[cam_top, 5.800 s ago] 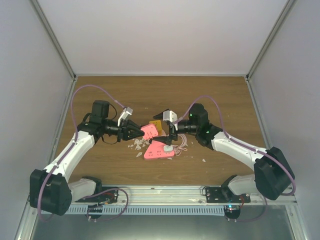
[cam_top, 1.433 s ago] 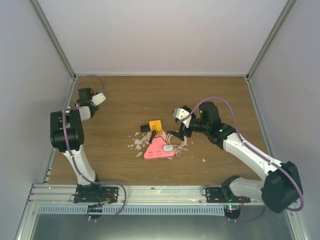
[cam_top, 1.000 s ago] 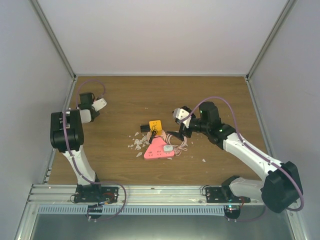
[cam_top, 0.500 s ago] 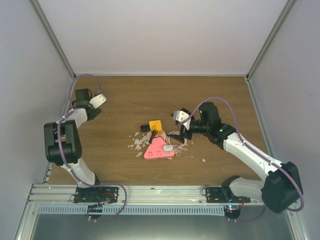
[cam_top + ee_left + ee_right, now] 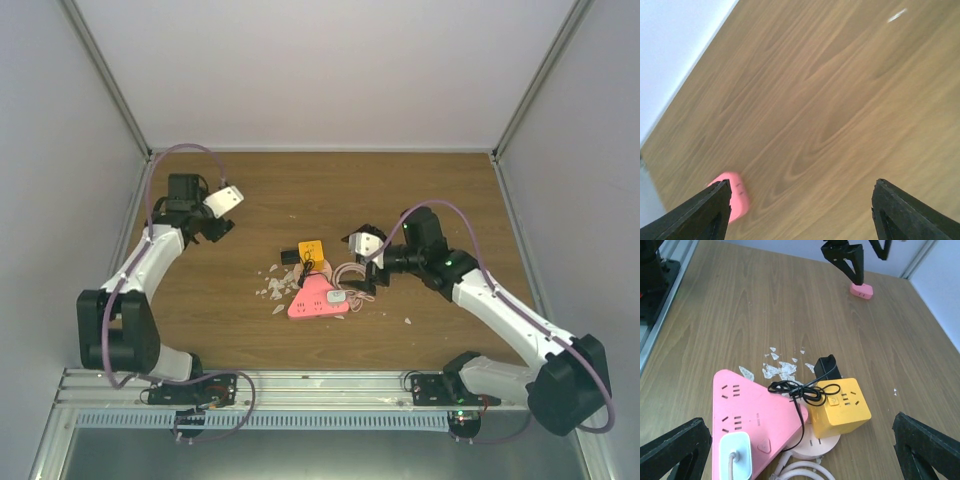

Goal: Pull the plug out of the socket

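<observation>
A small pink plug (image 5: 861,290) lies on the wooden table at the far left, free of any socket. My left gripper (image 5: 213,231) hangs well above the table to the right of the plug, open; in the left wrist view the pink plug (image 5: 735,199) shows beside the left finger, with only bare wood between the fingers of the left gripper (image 5: 802,200). The pink triangular socket (image 5: 312,299) lies mid-table with a white plug (image 5: 736,455) seated in it. My right gripper (image 5: 799,440) stands open over the triangular socket (image 5: 755,410), holding nothing.
A yellow cube socket (image 5: 840,402) rests on a round pale pink socket (image 5: 815,445), with a black plug (image 5: 827,367) and a knotted black cord (image 5: 802,390) at its side. White flakes (image 5: 777,367) litter the wood. A coiled pink cable (image 5: 355,278) lies by the sockets.
My left gripper has opened and let go of the pink plug at the far left, then shifted right toward the middle. My right gripper edged slightly lower over the sockets.
</observation>
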`<control>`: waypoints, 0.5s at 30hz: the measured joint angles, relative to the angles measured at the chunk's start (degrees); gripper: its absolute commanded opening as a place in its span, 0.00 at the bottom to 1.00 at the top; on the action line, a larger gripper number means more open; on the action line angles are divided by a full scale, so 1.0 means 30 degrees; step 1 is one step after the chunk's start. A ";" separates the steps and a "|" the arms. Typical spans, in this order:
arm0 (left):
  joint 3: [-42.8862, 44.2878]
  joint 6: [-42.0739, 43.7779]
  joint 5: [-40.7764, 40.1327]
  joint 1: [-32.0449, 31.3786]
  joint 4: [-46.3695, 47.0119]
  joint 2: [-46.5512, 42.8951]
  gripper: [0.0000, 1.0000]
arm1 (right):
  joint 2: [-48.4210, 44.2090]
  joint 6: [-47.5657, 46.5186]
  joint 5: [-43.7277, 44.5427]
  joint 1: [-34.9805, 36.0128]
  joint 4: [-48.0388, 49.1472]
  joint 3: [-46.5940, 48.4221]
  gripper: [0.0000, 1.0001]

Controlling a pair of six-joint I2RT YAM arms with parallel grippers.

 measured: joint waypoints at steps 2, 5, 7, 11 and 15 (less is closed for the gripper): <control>-0.0015 -0.0211 0.0809 -0.0860 -0.0758 -0.0634 0.77 | -0.0219 -0.0648 -0.0073 0.0000 -0.0466 -0.0051 0.99; -0.0255 -0.0539 0.2266 -0.2557 -0.1792 -0.1894 0.76 | -0.0648 -0.1654 -0.0087 0.0000 -0.1188 -0.0503 0.99; -0.0561 -0.0780 0.3089 -0.3701 -0.2331 -0.2710 0.74 | -0.0816 -0.2113 -0.0044 0.0000 -0.1588 -0.0831 0.99; -0.1020 -0.1443 0.5020 -0.5814 -0.3395 -0.3774 0.70 | -0.0860 -0.2863 0.0022 0.0058 -0.2302 -0.1464 0.97; -0.1625 -0.2361 0.6630 -0.7359 -0.3891 -0.3934 0.68 | -0.0678 -0.3024 0.0270 0.0539 -0.2455 -0.1756 0.93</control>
